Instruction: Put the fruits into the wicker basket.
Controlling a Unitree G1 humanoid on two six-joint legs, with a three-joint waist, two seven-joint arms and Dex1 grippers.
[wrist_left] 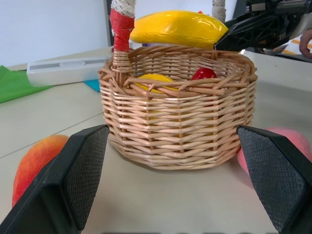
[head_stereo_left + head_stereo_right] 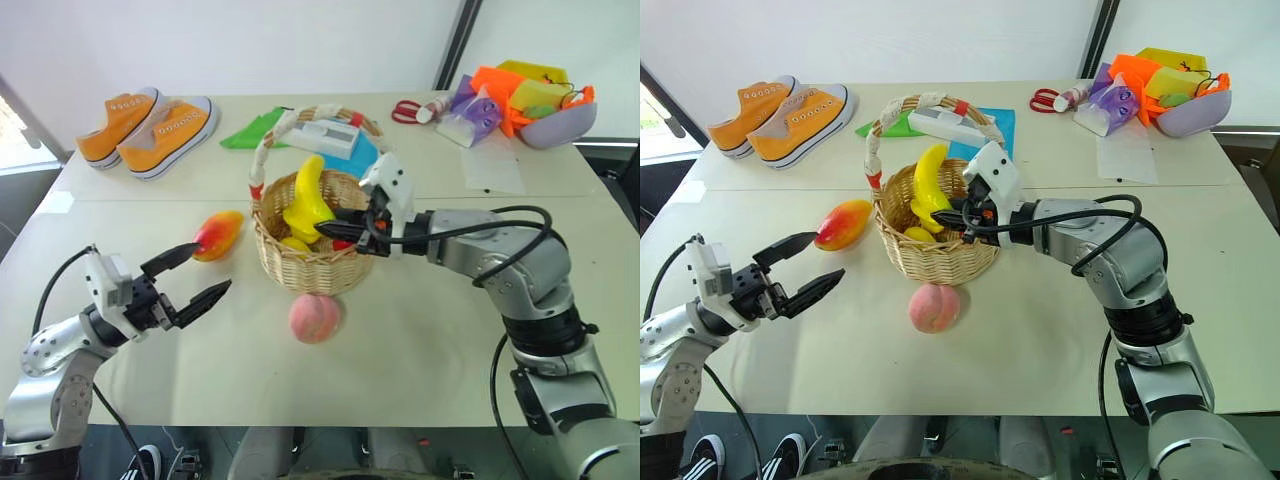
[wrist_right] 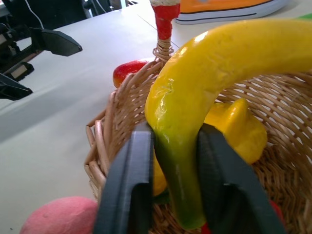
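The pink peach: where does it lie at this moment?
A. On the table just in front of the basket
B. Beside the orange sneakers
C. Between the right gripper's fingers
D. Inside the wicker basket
A: the peach rests on the table, just outside the wicker basket, on the robot's side.

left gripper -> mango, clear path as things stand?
Probably yes. The left gripper is open, and the mango lies on bare table just beyond its fingertips, beside the wicker basket, nothing between.
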